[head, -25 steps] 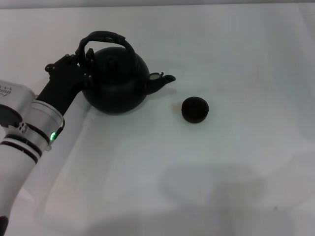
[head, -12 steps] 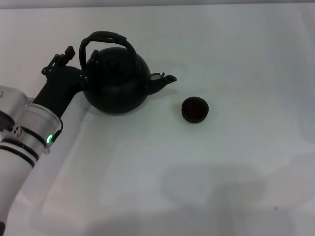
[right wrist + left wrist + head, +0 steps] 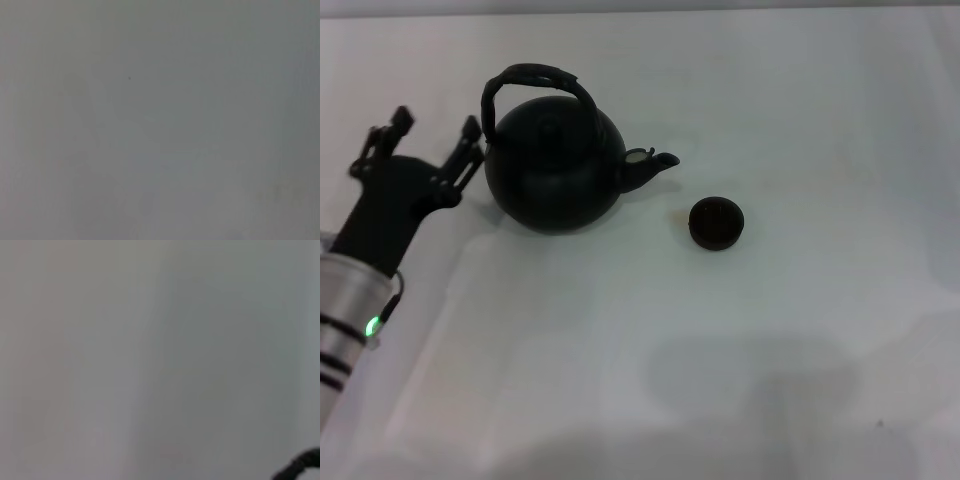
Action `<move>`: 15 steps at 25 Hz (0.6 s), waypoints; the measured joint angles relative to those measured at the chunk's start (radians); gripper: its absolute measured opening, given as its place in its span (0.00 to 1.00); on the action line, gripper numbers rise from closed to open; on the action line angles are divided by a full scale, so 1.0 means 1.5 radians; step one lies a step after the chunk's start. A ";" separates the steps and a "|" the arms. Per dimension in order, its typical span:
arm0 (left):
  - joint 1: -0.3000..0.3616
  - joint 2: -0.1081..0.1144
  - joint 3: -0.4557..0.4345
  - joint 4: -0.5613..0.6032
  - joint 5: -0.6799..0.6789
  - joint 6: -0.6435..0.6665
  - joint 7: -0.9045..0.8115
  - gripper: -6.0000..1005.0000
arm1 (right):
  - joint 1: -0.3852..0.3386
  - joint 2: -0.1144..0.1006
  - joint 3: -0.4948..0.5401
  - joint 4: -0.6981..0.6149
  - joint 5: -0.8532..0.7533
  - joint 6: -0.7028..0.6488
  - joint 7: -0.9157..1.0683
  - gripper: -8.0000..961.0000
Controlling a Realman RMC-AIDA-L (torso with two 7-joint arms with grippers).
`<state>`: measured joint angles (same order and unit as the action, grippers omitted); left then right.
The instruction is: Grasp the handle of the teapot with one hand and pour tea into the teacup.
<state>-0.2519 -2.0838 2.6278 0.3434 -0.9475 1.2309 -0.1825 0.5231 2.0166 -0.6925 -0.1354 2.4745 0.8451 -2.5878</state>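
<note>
The black teapot (image 3: 555,170) stands upright on the white table, its spout (image 3: 648,163) pointing right toward the teacup. Its arched handle (image 3: 533,80) rises over the lid. The small dark teacup (image 3: 716,222) sits on the table to the right of the spout, apart from it. My left gripper (image 3: 428,140) is open and empty, just left of the teapot, with one fingertip (image 3: 472,130) close to the pot's side. A dark curved edge (image 3: 300,466) shows in a corner of the left wrist view. The right gripper is out of view.
The white table (image 3: 770,350) spreads around both objects. The right wrist view shows only plain pale surface (image 3: 160,120).
My left gripper has let go of the teapot's handle side and drawn back to the left, opening its fingers. The teapot and teacup have stayed in place.
</note>
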 joint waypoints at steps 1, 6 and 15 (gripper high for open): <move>0.010 0.000 -0.002 -0.001 -0.002 0.014 -0.001 0.81 | 0.000 0.000 -0.001 -0.001 -0.001 0.000 -0.001 0.88; 0.061 -0.001 -0.013 -0.005 -0.079 0.088 -0.017 0.83 | 0.000 0.000 -0.003 -0.004 -0.002 0.001 -0.002 0.88; 0.033 0.002 -0.014 -0.073 -0.252 0.097 -0.067 0.83 | -0.009 0.000 -0.043 0.000 -0.006 0.041 -0.005 0.88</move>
<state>-0.2017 -2.0804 2.6067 0.2338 -1.3260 1.3757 -0.2828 0.5091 2.0161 -0.7574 -0.1349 2.4650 0.9065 -2.5947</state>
